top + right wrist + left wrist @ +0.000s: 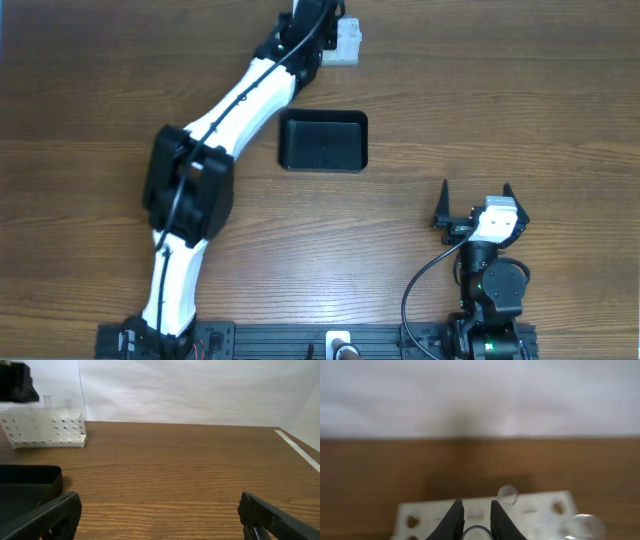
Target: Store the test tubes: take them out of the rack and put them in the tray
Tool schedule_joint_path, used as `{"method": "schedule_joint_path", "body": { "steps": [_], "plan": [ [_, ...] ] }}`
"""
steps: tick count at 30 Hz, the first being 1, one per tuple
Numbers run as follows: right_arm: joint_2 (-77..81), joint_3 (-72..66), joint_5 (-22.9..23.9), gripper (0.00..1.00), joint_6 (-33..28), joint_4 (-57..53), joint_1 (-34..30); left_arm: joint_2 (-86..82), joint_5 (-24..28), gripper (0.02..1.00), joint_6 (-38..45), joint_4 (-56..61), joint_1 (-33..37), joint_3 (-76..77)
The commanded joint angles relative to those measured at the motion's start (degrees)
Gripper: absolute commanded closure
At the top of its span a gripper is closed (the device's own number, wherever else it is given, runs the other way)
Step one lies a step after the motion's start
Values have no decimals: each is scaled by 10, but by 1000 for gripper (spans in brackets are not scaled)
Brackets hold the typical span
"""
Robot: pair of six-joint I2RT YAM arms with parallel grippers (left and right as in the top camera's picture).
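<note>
The tubes [47, 401] were clear, thin-walled cylinders standing upright in the rack [345, 45], a white block pierced with rows of round holes at the table's [550, 100] far edge by a pale wall [200, 390]. In the left wrist view one tube's round rim, cut off at the frame edge, sat pinched between the black tapered fingers of the left gripper [475, 510]. Two other rims nearby were blurred, so how many tubes the rack held was hard to make out. The tray [323, 140], black, shallow and round-cornered, lay on the wood-grain table near the rack but apart from it. The right gripper [475, 205] hung near its base, fingers spread wide.
</note>
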Motion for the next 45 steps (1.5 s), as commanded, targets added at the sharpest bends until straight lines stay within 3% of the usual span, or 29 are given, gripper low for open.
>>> {"method": "schedule_joint_path", "body": {
  "steps": [1,5,13,20,45],
  "plan": [
    [-5,-4,-3,9,-1,-2,-4,-147,2,884,15,-20,4,14],
    [-5,-4,-3,9,-1,-2,-4,-231,34,886,4,-112,2,14],
    [-5,-4,-3,9,-1,-2,-4,-239,69,936,-143,-395,-18,-32],
    [-5,-4,-3,7,-1,-2,-4,-192,69,930,-143,-384,-50,-118],
    [-5,-4,-3,9,-1,-2,-4,-62,66,890,-136,-329,-51,-118]
  ]
}}
